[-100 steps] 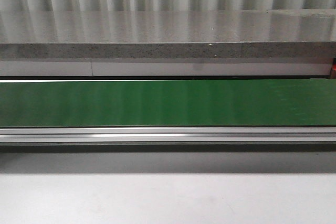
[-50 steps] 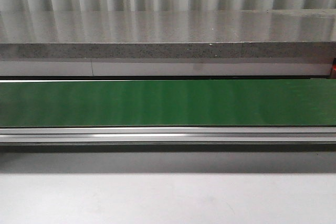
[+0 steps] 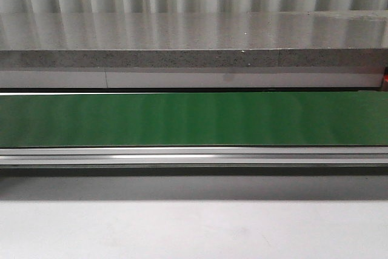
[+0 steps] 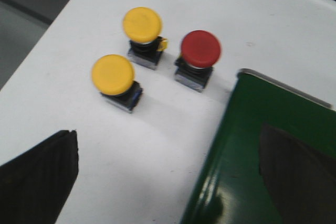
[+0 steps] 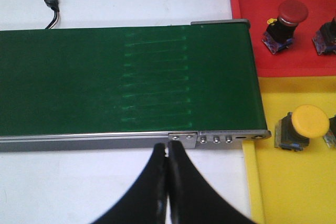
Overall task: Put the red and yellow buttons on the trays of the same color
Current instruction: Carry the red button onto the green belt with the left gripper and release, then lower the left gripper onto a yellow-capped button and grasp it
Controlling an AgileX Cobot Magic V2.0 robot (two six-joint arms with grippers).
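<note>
left wrist view blurring slightly, second button (image 5: 326, 36) on red tray (image 5: 247, 3) getting cut off at frame edge, conveyor belt (image 3: 194, 119) running past both front-view edges

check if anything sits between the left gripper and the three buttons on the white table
Nothing visible does. In the left wrist view the left gripper is open above bare white table, and the two yellow buttons and the red button stand ahead of it uncovered. The green conveyor belt lies beside that path, not across it.
</note>
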